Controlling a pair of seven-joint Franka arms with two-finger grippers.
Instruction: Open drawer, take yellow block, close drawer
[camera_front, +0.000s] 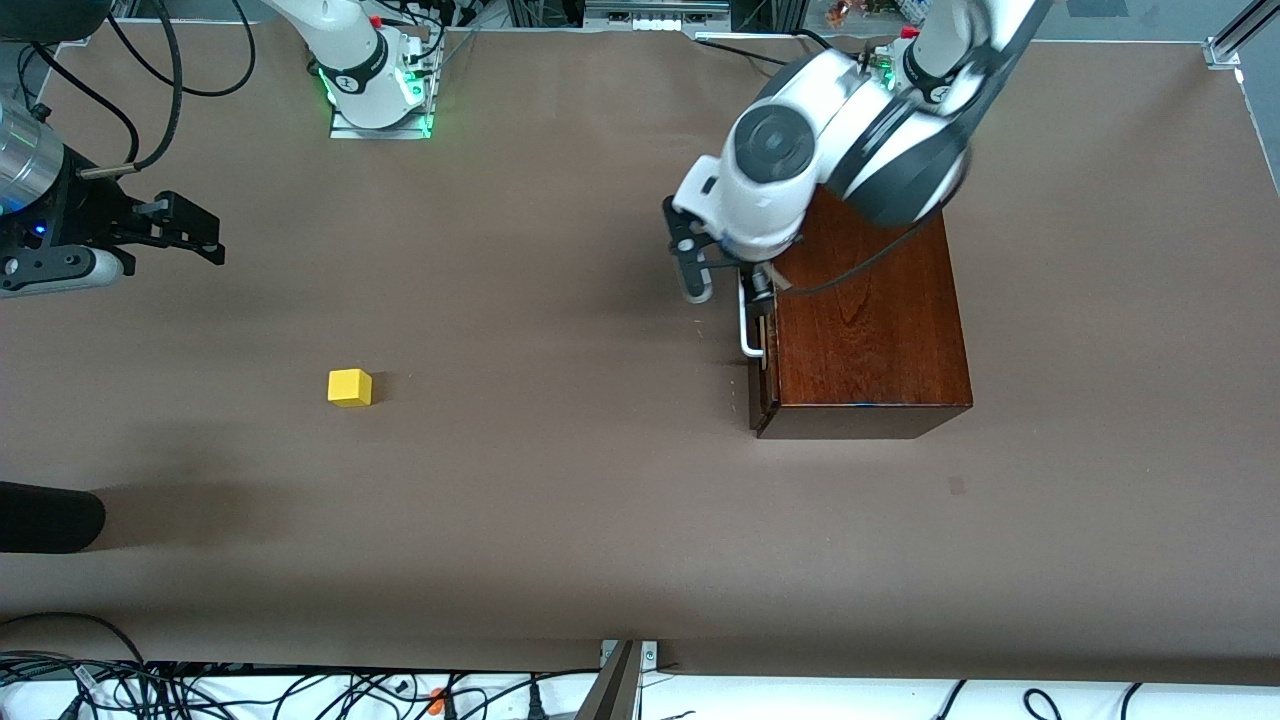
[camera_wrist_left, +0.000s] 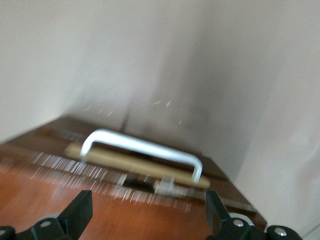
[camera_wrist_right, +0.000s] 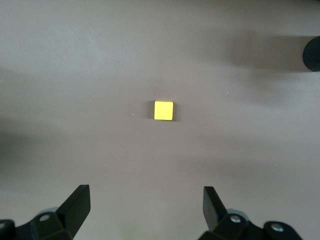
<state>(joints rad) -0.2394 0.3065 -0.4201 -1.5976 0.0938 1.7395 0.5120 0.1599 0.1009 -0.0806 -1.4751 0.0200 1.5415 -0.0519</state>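
Front view, one yellow block (camera_front: 349, 387), one drawer (camera_front: 759, 372), two grippers.

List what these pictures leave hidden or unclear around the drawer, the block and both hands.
- Drawer inside: closed or nearly so, contents unseen in any view.
- Handle: its upper end is covered by the left hand in the front view; contact cannot be told; the left wrist view is motion-blurred.
- Right hand: its arm is cut off by the front view's edge.
- Block: lower faces hidden.
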